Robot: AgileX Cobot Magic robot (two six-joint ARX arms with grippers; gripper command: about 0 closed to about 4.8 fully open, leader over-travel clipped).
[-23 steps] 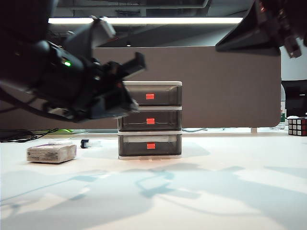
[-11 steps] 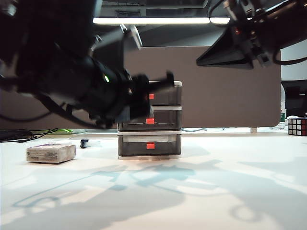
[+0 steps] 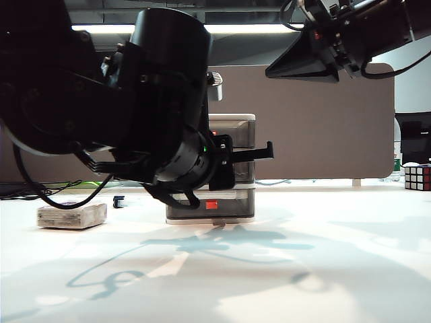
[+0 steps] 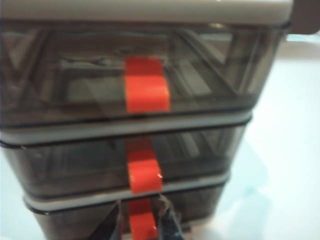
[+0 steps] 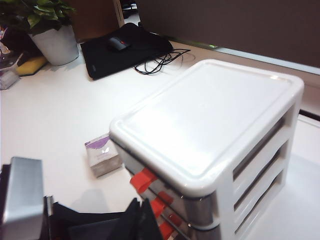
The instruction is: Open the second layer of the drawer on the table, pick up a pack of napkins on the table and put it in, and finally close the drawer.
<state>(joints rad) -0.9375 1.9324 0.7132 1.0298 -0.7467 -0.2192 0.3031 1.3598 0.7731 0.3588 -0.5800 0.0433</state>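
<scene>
The drawer (image 3: 236,131) stands mid-table as a white frame with three smoky-grey layers, and my left arm covers much of it in the exterior view. In the left wrist view the second layer (image 4: 75,160) is pushed in, its red-orange tab (image 4: 144,175) facing me. My left gripper (image 4: 142,222) (image 3: 268,151) hovers close in front, jaws a narrow gap apart, with the bottom layer's tab showing between them, untouched. My right gripper (image 3: 271,72) (image 5: 142,207) is shut and empty, high above the drawer's white top (image 5: 210,120). The pack of napkins (image 3: 72,215) (image 5: 102,155) lies on the table (image 3: 323,269), left of the drawer.
A Rubik's cube (image 3: 417,177) sits at the far right edge. A small dark item (image 3: 120,200) lies behind the napkins. A brown partition (image 3: 323,121) backs the table. Beyond the drawer are a potted plant (image 5: 52,40), a black mouse pad (image 5: 125,47) and cables.
My left arm has swung down and rightward across the drawer front, hiding most of it. My right gripper has slid leftward and a little lower from the upper right corner.
</scene>
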